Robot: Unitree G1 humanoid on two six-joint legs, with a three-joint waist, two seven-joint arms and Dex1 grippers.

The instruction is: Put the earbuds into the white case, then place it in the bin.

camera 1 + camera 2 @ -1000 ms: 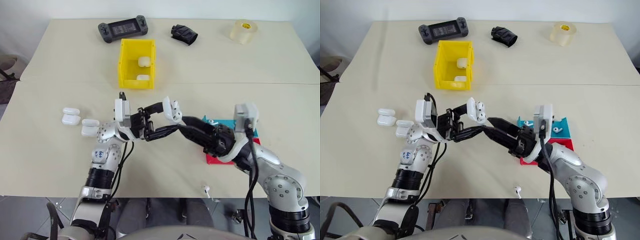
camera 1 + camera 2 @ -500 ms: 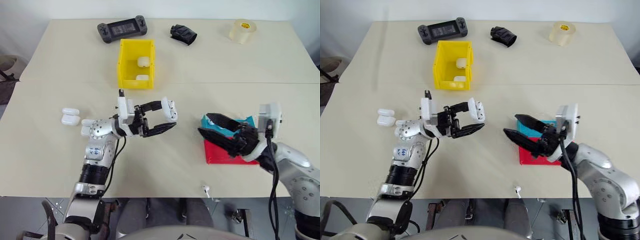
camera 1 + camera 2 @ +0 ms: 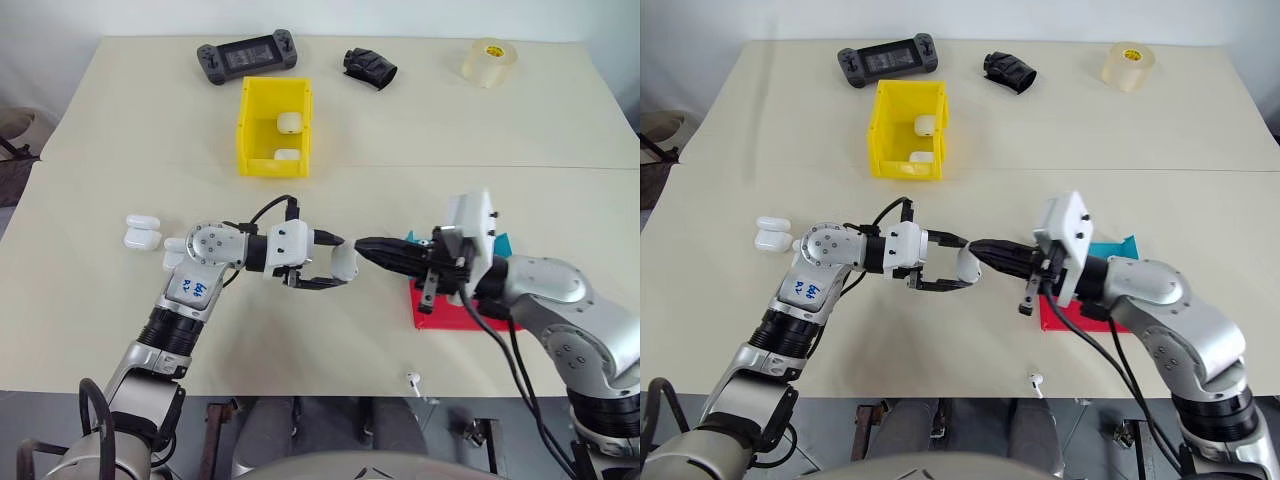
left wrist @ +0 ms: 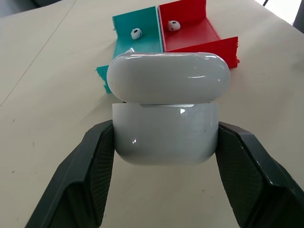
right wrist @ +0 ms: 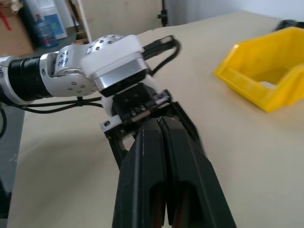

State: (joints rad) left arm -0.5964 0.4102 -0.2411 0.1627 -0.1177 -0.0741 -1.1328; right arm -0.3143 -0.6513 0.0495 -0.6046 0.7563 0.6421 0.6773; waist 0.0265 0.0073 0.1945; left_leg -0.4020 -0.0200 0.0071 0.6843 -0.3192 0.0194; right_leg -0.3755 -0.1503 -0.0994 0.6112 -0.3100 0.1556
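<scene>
My left gripper (image 3: 335,263) is shut on a white case (image 4: 166,128), one finger (image 4: 90,175) on each end, and holds it just above the table with its lid open. My right gripper (image 3: 365,246) is shut, fingers pressed together, with its tips right at the case; nothing shows between them. Earbuds lie in the trays: two (image 4: 136,33) in the teal tray, one (image 4: 174,25) in the red. Another earbud (image 3: 411,379) lies near the table's front edge. The yellow bin (image 3: 272,162) stands farther back and holds two white cases (image 3: 289,122).
Several spare white cases (image 3: 142,231) lie left of my left arm. The teal tray (image 3: 500,243) and red tray (image 3: 450,315) sit under my right arm. A game controller (image 3: 245,56), a black object (image 3: 369,68) and a tape roll (image 3: 489,62) line the far edge.
My right gripper, open over the trays half a second ago, has shut and swung left to the case. The left gripper has rolled and sunk with the case.
</scene>
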